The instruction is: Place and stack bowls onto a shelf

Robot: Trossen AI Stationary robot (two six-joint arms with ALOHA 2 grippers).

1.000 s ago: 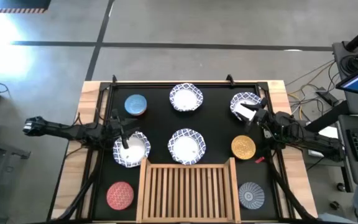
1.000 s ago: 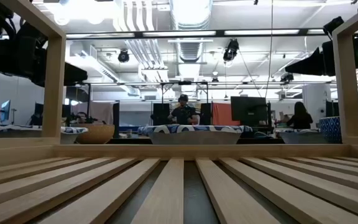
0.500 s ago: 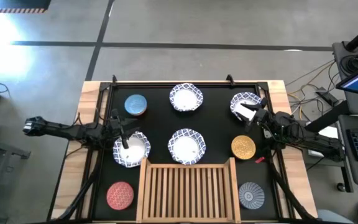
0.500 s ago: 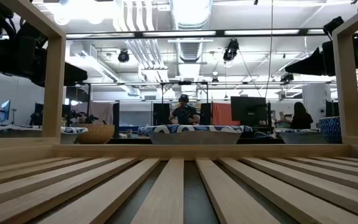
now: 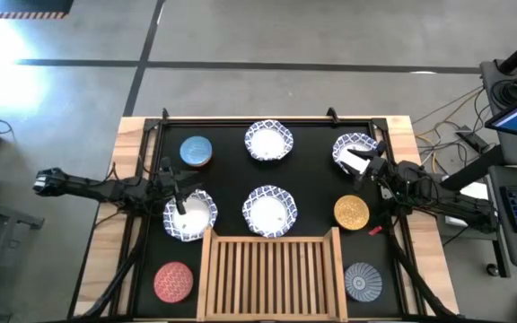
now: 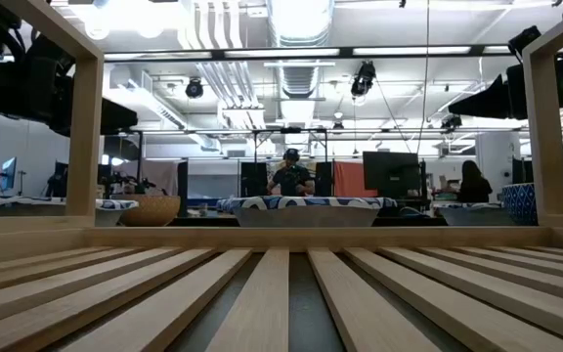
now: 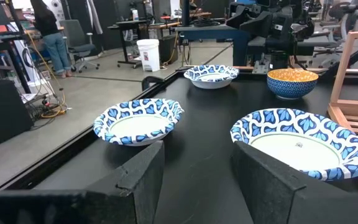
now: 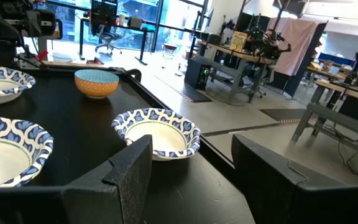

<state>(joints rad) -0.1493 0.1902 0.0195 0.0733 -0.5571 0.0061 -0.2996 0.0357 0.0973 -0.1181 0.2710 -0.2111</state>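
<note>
The wooden slatted shelf [image 5: 272, 274] lies at the table's near edge on the black mat [image 5: 312, 179]. Four white blue-rimmed bowls rest upright on the mat: near left [image 5: 192, 217], centre [image 5: 270, 211], far centre [image 5: 268, 141] and far right [image 5: 352, 148]. The small ones are blue [image 5: 196, 151], yellow [image 5: 352, 212], red [image 5: 173, 281] and grey-blue [image 5: 362, 281]. My left gripper [image 5: 179, 199] hovers open over the near-left bowl's far rim; in its wrist view [image 7: 197, 180] nothing lies between the fingers. My right gripper [image 5: 359, 163] is open over the far-right bowl's near rim, also empty in its wrist view [image 8: 191, 180].
The shelf's raised side rails [image 6: 84, 127] stand tall in the low view. The mat's raised black frame [image 5: 267, 118] runs along the far edge. Bare mat lies between the bowls. Cables and a desk [image 5: 510, 179] sit beyond the table's right side. People [image 6: 288, 174] are far off in the room.
</note>
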